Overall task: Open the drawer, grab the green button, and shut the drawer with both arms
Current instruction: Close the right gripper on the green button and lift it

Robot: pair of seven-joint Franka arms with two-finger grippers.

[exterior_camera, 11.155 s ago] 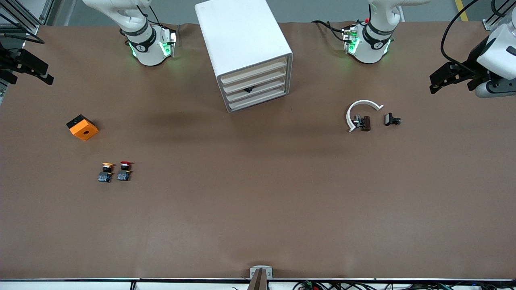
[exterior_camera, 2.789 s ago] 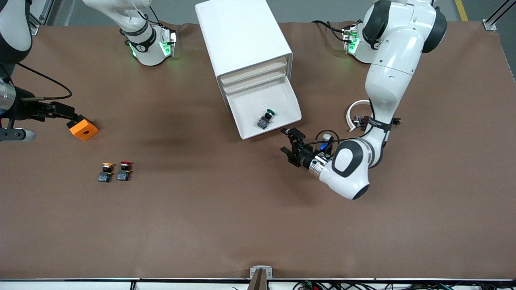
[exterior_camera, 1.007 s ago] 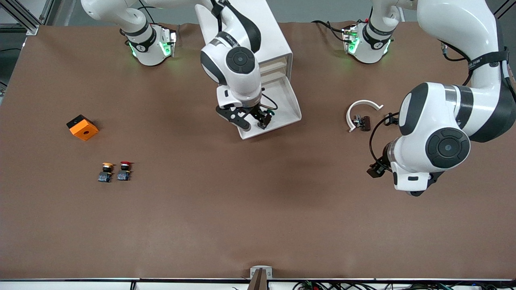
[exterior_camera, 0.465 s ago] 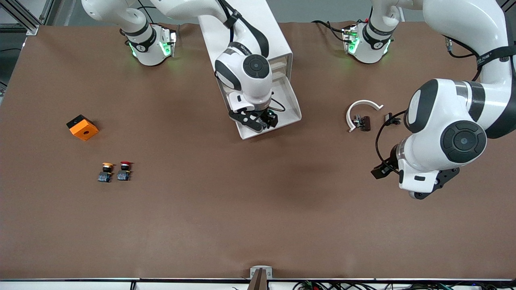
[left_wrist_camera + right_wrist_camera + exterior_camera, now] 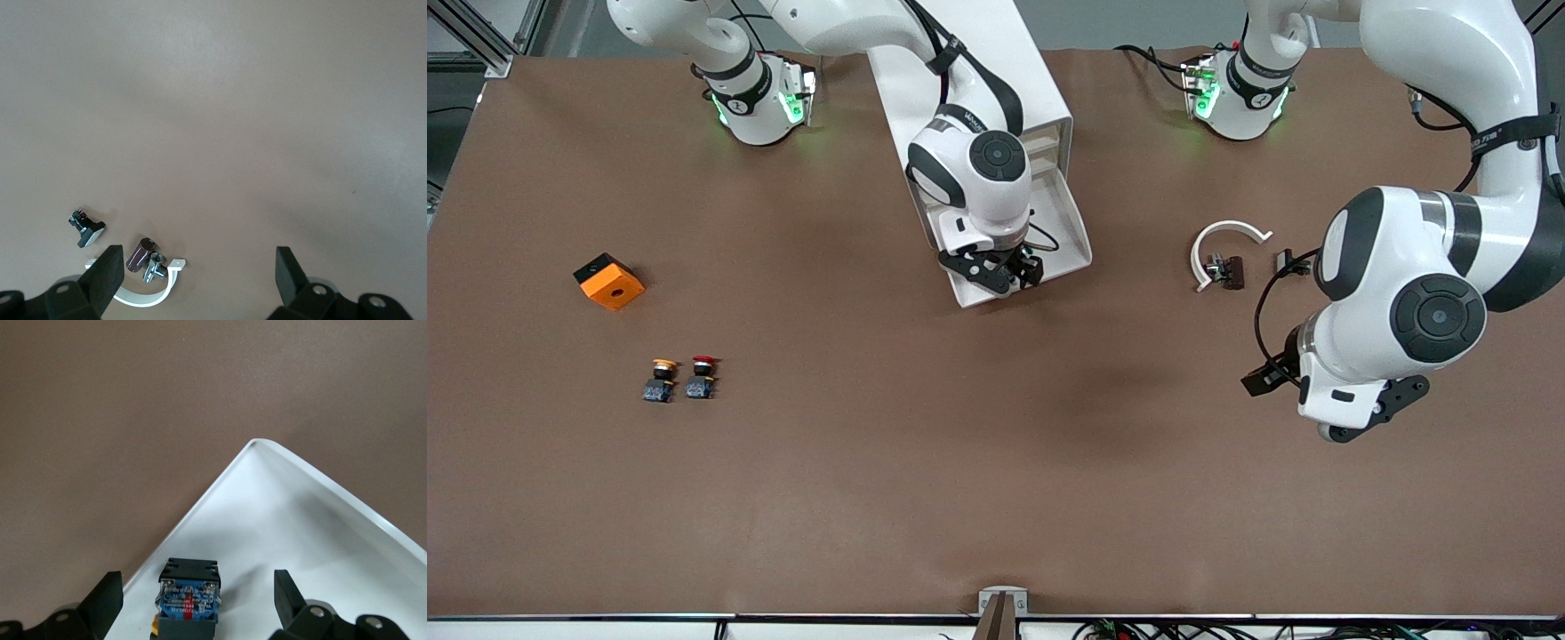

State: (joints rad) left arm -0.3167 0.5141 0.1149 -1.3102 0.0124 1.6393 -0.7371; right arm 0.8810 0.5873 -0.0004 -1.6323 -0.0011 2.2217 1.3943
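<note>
The white cabinet (image 5: 960,71) has its lowest drawer (image 5: 1080,249) pulled out. My right gripper (image 5: 1003,274) is open over the drawer's front corner, still above it. In the right wrist view the button (image 5: 190,600) lies on the drawer floor (image 5: 320,520) below the open fingers of the right gripper (image 5: 195,587), its blue base and black body showing and its cap hidden. In the front view the gripper covers the button. My left gripper (image 5: 1261,380) is open and empty above bare table near the left arm's end; the left wrist view shows it (image 5: 198,267) too.
A white ring (image 5: 1209,244) (image 5: 147,293), a brown cylinder (image 5: 1232,271) (image 5: 140,253) and a small black part (image 5: 1285,260) (image 5: 87,227) lie near the left gripper. An orange box (image 5: 609,282), a yellow-capped button (image 5: 661,380) and a red-capped button (image 5: 702,377) lie toward the right arm's end.
The drawer has come open. My right arm has come in over the cabinet and moved its gripper over the button. My left arm has pulled back toward its end of the table.
</note>
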